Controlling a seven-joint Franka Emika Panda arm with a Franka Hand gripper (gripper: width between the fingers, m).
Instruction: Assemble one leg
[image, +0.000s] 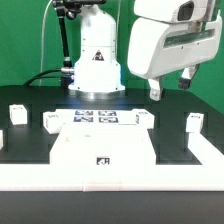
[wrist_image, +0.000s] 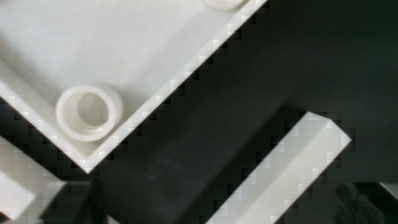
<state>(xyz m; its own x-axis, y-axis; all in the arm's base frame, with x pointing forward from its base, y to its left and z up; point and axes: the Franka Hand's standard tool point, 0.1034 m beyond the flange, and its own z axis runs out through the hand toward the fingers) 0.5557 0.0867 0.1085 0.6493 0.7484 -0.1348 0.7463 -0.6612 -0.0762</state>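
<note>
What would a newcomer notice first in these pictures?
The big white gripper hangs open at the exterior view's upper right, over the black table. A wide white panel lies front and centre, with a small leg off to the exterior view's right. The wrist view shows the panel's round socket up close.

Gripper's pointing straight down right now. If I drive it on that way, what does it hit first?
The gripper would likely meet bare table first, between the corner of the panel and the white frame's side rail. Depth is unclear; a finger might clip the rail.
</note>
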